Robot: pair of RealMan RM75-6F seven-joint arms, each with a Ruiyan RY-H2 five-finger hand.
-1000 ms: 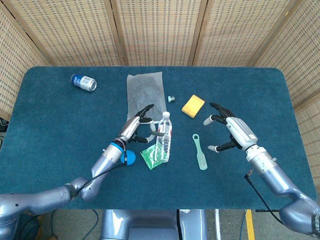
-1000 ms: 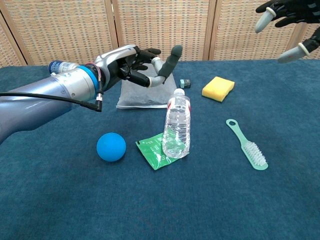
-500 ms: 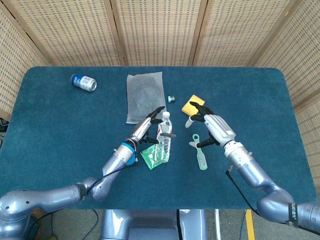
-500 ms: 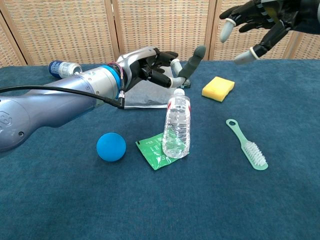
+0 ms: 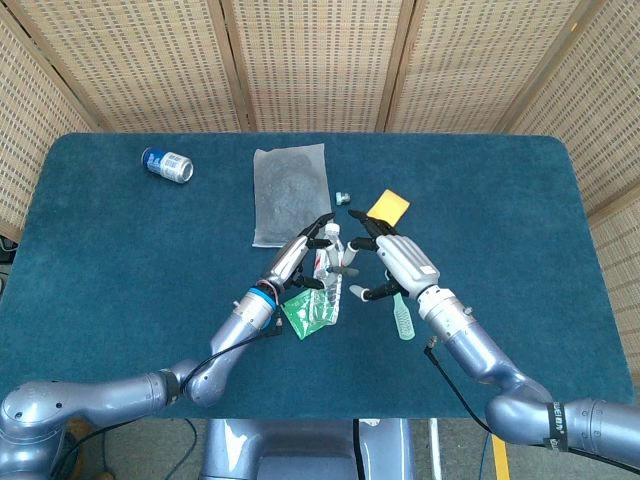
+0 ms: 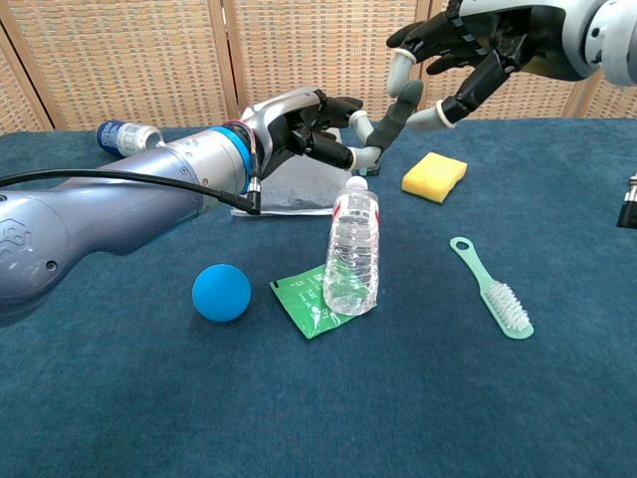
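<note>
A clear plastic bottle [image 5: 328, 276] [image 6: 352, 255] lies on the blue table, its lower end resting on a green packet [image 5: 304, 311] [image 6: 309, 302]. My left hand [image 5: 304, 251] [image 6: 317, 129] hovers above the bottle's cap end with its fingers partly curled, holding nothing. Coming in from the other side, my right hand [image 5: 396, 262] [image 6: 466, 46] hangs open just right of the bottle's neck and well above the table. Its fingertips nearly meet those of the left hand. Neither hand touches the bottle.
A blue ball [image 6: 220, 292] lies left of the packet. A green brush [image 5: 403, 319] [image 6: 494, 290] and a yellow sponge [image 5: 389, 206] [image 6: 434, 175] lie to the right. Behind are a grey pouch [image 5: 289, 188] [image 6: 295, 186], a small cap [image 5: 342, 197] and a can [image 5: 167, 164] [image 6: 126, 135].
My right hand has swung left from beside the sponge to just over the bottle's neck. The left hand has crept right toward the cap. Nothing on the table has moved.
</note>
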